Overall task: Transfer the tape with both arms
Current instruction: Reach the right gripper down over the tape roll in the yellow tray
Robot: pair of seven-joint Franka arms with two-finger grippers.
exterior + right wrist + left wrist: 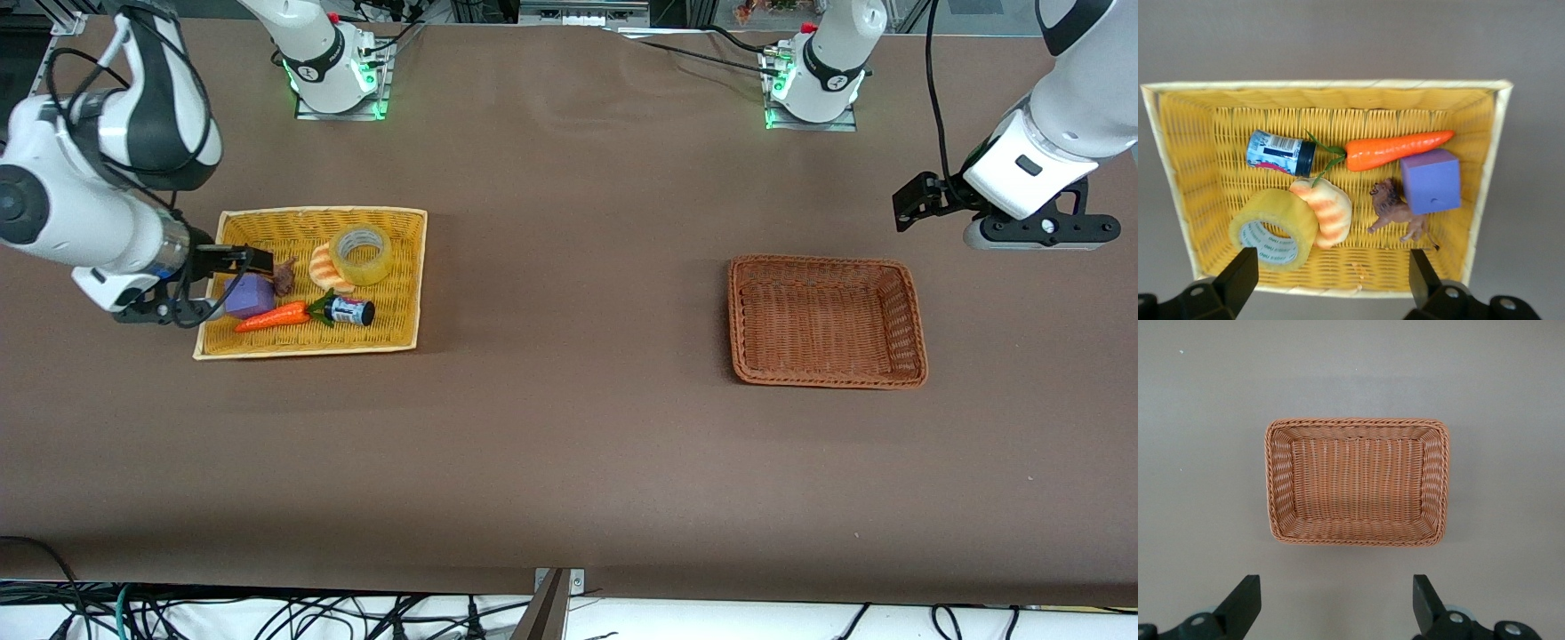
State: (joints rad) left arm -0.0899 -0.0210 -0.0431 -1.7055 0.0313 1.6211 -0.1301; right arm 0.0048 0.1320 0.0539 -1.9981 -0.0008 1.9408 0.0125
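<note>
The two black fingers [1238, 277] of the right gripper [1331, 280] stand wide apart and hold nothing, hanging over the edge of the one shallow yellow woven tray [400, 267] at the right arm's end of the brown tabletop [569, 444]. In the right wrist view the single roll of translucent yellowish packing tape [1275, 230] sits in the tray close to one fingertip, resting tilted on the tray floor with its pale inner core showing. Leaning against the tape is one orange-striped croissant-shaped toy [1328, 210]. Five other things share the tray, one of each: that croissant, one orange plastic carrot with green leaves [1395, 150], one small dark-capped bottle with a blue-and-white label [1278, 152] lying on its side at the carrot's leaf end, one purple foam cube [1430, 181] nearer the second fingertip, and one little brown lion figure [1395, 210] just beside the cube.

The left gripper [1338, 607] also has its two fingers [1241, 603] spread wide and empty. It hangs over bare tabletop at the left arm's end, just beside the one rectangular reddish-brown wicker basket [742, 302], which holds nothing. The two baskets lie well apart.
</note>
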